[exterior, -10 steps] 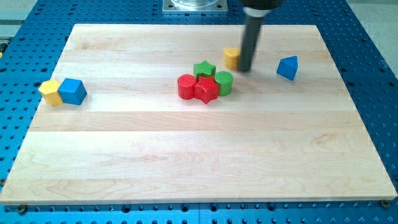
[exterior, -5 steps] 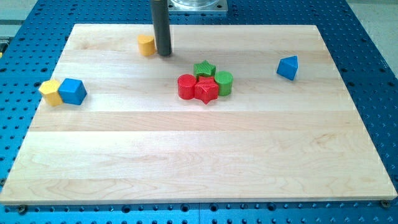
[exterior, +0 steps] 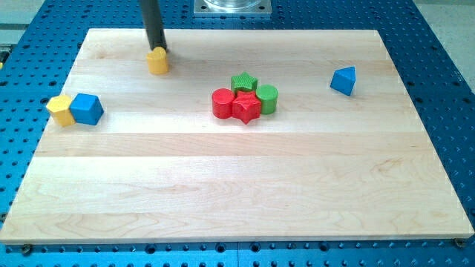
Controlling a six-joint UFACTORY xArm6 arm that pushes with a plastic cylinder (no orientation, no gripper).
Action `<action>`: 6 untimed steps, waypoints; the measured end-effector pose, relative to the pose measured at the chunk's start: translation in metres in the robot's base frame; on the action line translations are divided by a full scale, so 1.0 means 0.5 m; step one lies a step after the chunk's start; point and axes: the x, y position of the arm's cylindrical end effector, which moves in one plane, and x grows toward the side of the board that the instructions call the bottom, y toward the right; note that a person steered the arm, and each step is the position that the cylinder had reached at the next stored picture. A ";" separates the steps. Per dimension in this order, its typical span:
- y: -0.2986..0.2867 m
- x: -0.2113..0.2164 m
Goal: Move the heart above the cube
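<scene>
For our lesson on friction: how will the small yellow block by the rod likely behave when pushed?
The yellow block looks rigid and squat, so it probably slides, not tips. My tip touches its top edge; an off-centre push may turn it on the smooth wooden board.

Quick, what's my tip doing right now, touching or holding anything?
My tip: no gripper, holds nothing; it sits against the top edge of the yellow heart.

Yellow heart (exterior: 157, 61) lies above-right of blue cube (exterior: 87, 109).
</scene>
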 end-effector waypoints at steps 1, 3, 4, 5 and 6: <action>-0.015 0.119; -0.156 0.209; -0.156 0.224; -0.173 0.232; -0.025 0.178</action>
